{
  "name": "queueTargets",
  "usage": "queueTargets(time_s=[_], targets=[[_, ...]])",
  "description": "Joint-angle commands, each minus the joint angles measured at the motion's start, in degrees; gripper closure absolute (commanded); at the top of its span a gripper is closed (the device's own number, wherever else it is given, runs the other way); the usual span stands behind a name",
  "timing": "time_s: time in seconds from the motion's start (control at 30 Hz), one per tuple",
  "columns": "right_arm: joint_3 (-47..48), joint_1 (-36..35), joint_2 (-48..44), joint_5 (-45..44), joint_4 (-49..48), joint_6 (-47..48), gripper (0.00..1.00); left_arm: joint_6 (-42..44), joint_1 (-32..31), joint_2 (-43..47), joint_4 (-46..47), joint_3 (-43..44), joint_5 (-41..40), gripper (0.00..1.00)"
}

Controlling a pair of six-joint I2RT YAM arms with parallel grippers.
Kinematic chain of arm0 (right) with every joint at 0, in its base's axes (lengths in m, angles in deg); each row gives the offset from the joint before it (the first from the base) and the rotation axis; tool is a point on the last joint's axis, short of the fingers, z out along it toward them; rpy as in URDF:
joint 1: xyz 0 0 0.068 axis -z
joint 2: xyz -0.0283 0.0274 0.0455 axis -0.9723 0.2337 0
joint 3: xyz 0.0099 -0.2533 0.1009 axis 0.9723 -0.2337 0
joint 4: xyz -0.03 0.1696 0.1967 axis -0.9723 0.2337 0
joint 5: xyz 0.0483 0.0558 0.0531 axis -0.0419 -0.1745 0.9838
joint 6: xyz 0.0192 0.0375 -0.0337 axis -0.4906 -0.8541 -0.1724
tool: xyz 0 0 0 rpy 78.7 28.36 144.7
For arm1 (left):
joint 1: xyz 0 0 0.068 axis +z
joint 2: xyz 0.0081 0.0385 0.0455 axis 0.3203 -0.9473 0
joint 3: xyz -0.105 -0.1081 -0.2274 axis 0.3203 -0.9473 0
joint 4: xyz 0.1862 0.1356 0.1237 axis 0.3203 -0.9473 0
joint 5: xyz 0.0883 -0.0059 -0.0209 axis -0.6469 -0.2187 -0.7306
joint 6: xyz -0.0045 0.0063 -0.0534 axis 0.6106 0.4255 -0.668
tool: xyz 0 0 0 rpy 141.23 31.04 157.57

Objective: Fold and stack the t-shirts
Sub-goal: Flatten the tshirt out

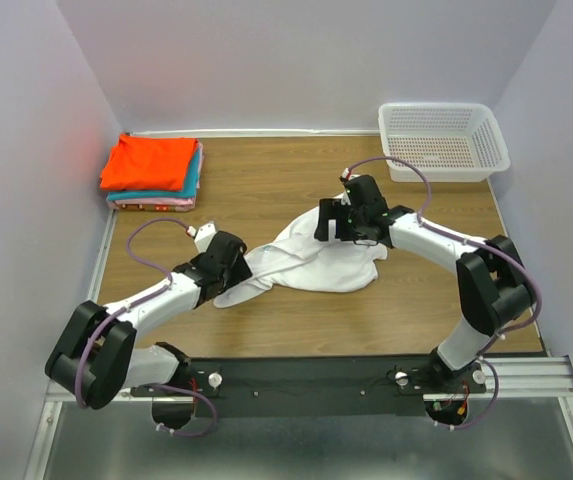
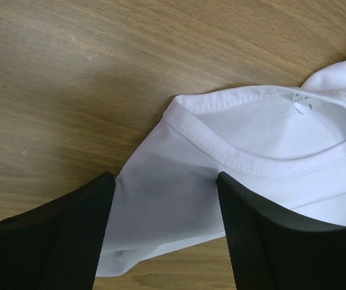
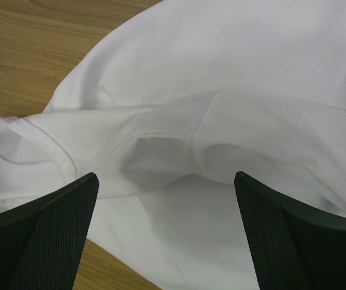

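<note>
A plain white t-shirt (image 1: 316,262) lies crumpled on the middle of the wooden table. My left gripper (image 1: 228,262) is open over its left end; in the left wrist view its black fingers (image 2: 76,232) straddle a flap of white cloth (image 2: 173,199) just below the collar and size tag (image 2: 302,104). My right gripper (image 1: 334,222) is open over the shirt's upper edge; in the right wrist view its fingers (image 3: 52,235) stand wide apart above rumpled white folds (image 3: 179,163). A folded stack with an orange-red shirt (image 1: 150,160) on top of teal and pink ones (image 1: 156,197) sits at the back left.
A white plastic mesh basket (image 1: 443,140) stands at the back right corner. Grey walls close the table on three sides. A metal rail (image 1: 316,378) with the arm bases runs along the near edge.
</note>
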Motion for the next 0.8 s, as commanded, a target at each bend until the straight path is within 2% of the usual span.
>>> queueTargets(time_s=[0.0,0.07,0.2,0.23,0.27,0.3,0.33,0.37,0.4,0.43,0.47,0.5,0.53,0.57,0.77], targets=[[2.9,-1.5,3.0,-6.7,-0.5,-1.6,0.01,2.2,0.3,-2.1,2.7,1.7,0.7,0.25],[3.7,-1.9,4.7,-7.8,-0.5,-1.7,0.02,2.5,0.3,-4.1,3.3,2.3,0.9,0.25],[5.2,-2.6,7.2,-9.5,-0.5,-2.0,0.11,2.6,0.3,-7.3,3.2,3.8,-0.5,0.36],[5.6,-2.7,7.6,-9.4,-0.5,-2.0,0.15,2.6,0.3,-7.8,3.2,4.1,-0.7,0.45],[5.8,-2.8,8.2,-10.2,-0.4,-2.0,0.18,2.5,0.3,-8.7,2.9,4.9,-1.2,0.51],[6.1,-2.8,8.3,-10.7,-0.5,-2.0,0.21,2.5,0.3,-9.1,2.6,5.3,-1.4,0.62],[6.2,-2.8,8.4,-11.1,-0.4,-2.2,0.3,2.4,0.3,-9.5,2.5,5.5,-1.8,0.68],[6.6,-2.8,8.3,-11.6,-0.4,-2.1,0.45,2.2,0.3,-9.9,2.1,6.1,-2.3,0.8],[6.7,-2.7,8.3,-11.9,-0.4,-2.1,0.45,2.2,0.3,-10.1,1.9,6.3,-2.5,0.8],[7.0,-2.9,7.7,-12.6,-0.3,-2.5,0.71,1.9,0.3,-10.2,1.4,6.9,-3.0,0.94],[7.1,-2.9,7.4,-13.5,-0.4,-2.5,0.78,1.9,0.3,-10.2,1.0,7.2,-3.3,1.0],[7.1,-2.9,7.1,-14.0,-0.3,-2.5,0.84,1.8,0.3,-10.2,0.7,7.6,-3.5,1.0],[7.2,-2.9,6.5,-14.2,-0.3,-2.5,0.94,2.1,0.3,-9.8,0.3,7.8,-3.9,1.0],[7.4,-2.9,6.1,-14.4,-0.3,-2.4,0.98,2.4,0.3,-9.5,0.2,8.4,-4.1,1.0],[7.8,-2.9,2.5,-16.1,-0.3,-1.3,1.0,3.8,0.3,-4.2,-2.4,11.0,-5.7,1.0]])
